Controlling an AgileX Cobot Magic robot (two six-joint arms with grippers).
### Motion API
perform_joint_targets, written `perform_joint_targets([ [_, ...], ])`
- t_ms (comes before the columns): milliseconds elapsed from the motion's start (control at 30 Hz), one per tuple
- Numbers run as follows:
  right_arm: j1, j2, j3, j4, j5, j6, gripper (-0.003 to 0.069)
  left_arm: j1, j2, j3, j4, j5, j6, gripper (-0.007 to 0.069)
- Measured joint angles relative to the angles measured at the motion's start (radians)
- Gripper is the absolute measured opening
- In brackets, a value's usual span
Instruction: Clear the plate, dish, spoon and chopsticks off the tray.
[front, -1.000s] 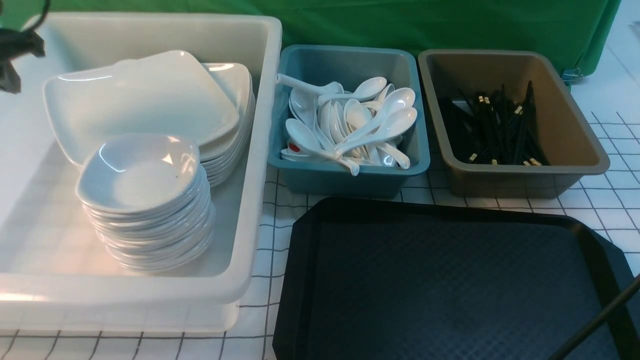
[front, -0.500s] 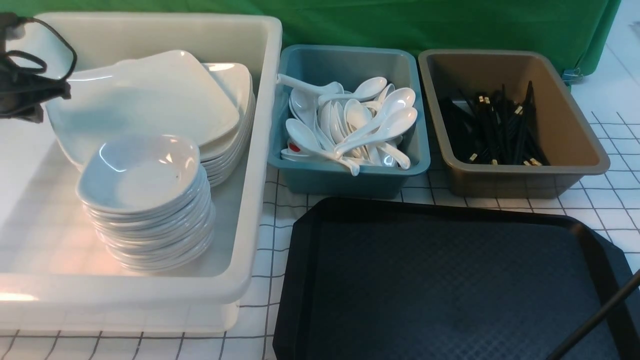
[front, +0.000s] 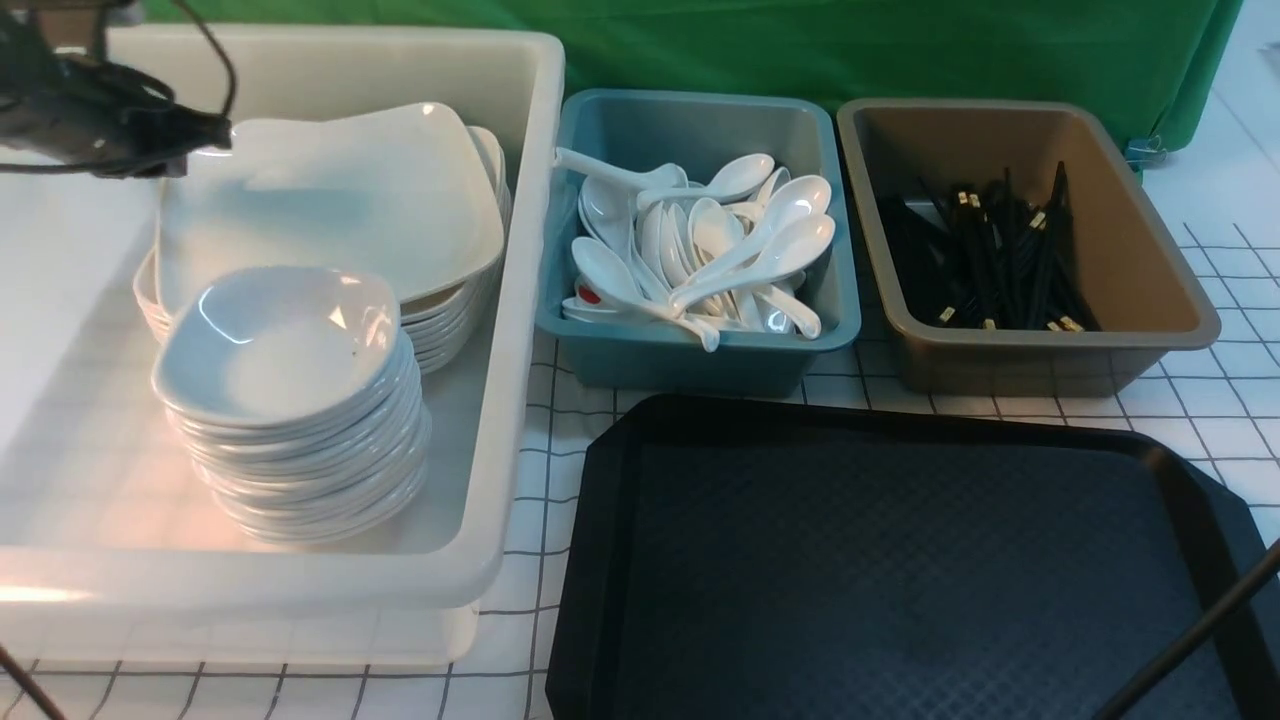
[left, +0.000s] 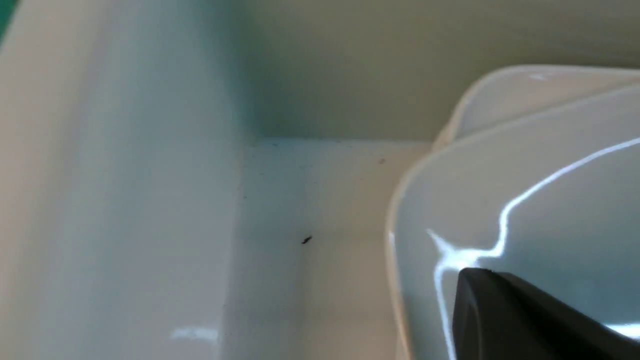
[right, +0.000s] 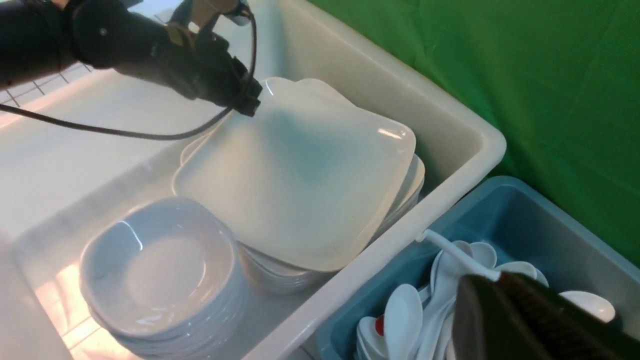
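white plate lies flat, askew on its stack, far-left corner at left gripper; grip state unclear.

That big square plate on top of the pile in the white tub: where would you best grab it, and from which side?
By its raised rim at a corner, best the far-left one, where the left tool is now. The plate is wide, flat and glossy, so only the thin edge gives purchase. The white tub wall is close on its right, and the stack of small dishes blocks the near side.
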Motion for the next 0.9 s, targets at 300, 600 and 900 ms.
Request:
perform_joint_targets([
  [300, 0.000, 0.000, 0.000, 0.007, 0.000, 0.035, 0.0051, -0.011, -0.137, -0.050, -0.041, 0.310, -0.090, -0.0001],
  [600, 0.000, 0.000, 0.000, 0.020, 0.000, 0.055, 0.0051, -0.083, -0.227, 0.042, 0.093, 0.655, -0.109, -0.0001],
  [900, 0.000, 0.000, 0.000, 0.028, 0.000, 0.055, 0.0051, -0.081, -0.436, 0.367, 0.232, 0.524, -0.208, -0.0001],
])
